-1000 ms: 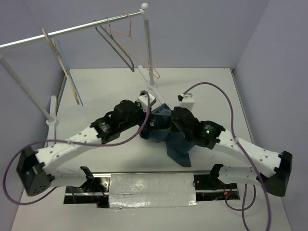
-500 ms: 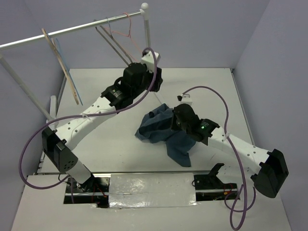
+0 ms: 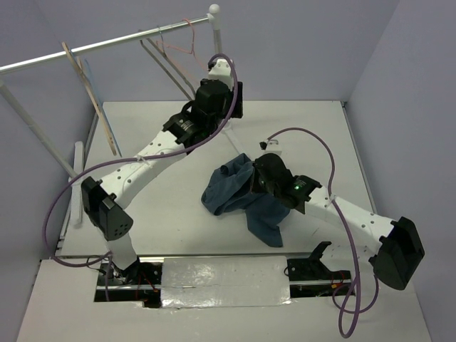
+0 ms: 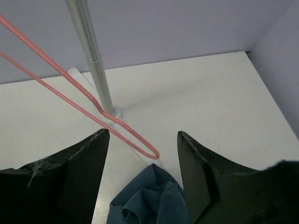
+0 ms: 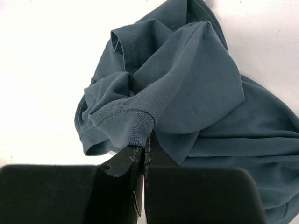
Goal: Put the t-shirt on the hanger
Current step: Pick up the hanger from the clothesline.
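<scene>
My left gripper [image 4: 142, 134] gapes, empty. The red wire hanger [image 4: 156, 154] hangs just ahead, its corner crossing the rack post [image 4: 93, 60]. My right gripper [image 5: 145, 144] pinches a hem fold of the t-shirt [image 5: 187, 84], which lies bunched on the table [image 4: 210, 93].

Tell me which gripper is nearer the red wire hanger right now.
Left. The left gripper, fingers open, sits high by the rack post, with the hanger just ahead of it. The right gripper is down at the t-shirt, shut on it.
</scene>
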